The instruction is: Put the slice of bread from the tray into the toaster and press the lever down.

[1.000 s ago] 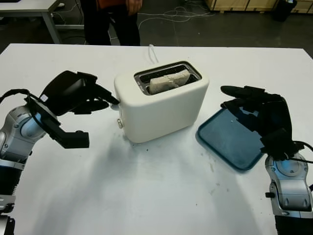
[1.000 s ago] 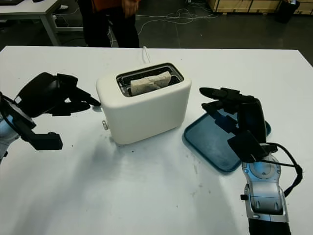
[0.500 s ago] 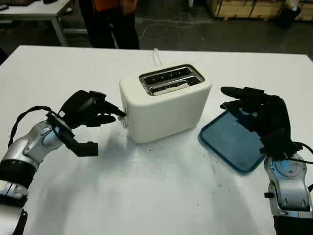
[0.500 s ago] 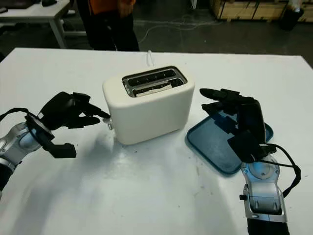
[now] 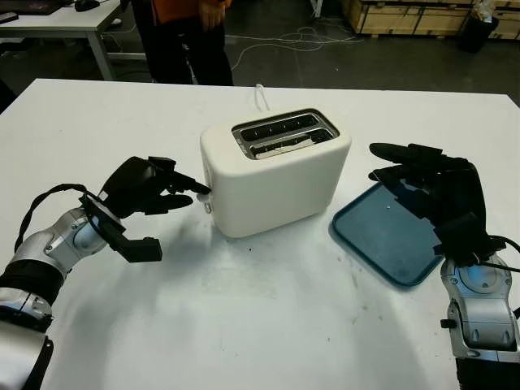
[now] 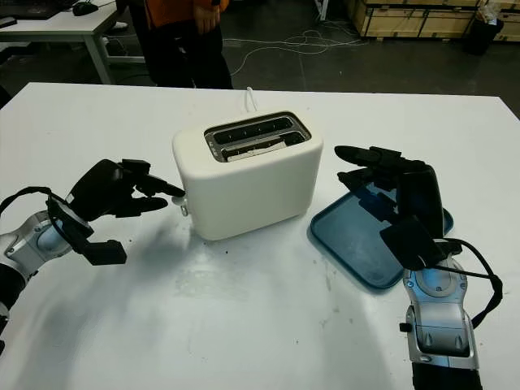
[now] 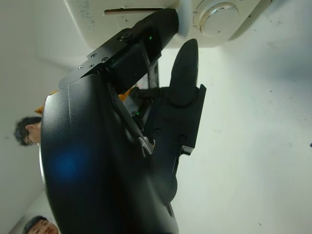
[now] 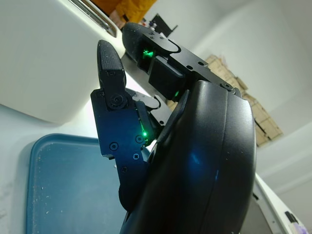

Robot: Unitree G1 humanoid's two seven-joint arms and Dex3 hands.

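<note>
While the toaster (image 5: 276, 173) sits mid-table, its lever (image 7: 184, 18) is at the bottom of its slot on the end facing the left hand (image 5: 151, 188), right next to the round dial (image 7: 219, 12). That hand's at the toaster's left end, one fingertip (image 7: 168, 20) touching the lever, the other fingers just stuck out beside it. It isn't gripping anything, so basically open and poking.

Bread (image 5: 286, 145) is down in the slot nearer the robot; you can only just see a pale strip of it between the wires, and the other slot looks dark. White cord (image 5: 261, 96) runs off the back of the toaster toward the far table edge.

Right hand (image 5: 426, 187) is hanging above the far end of the blue tray (image 5: 382, 240), open, holding nothing. It doesn't touch the tray, just hovers. The tray is just right of the toaster, close but not touching.

Table (image 5: 268, 325) is white with a few scuffs and dark specks in front of the toaster. A person (image 5: 180, 32) in dark trousers is standing past the far edge.
</note>
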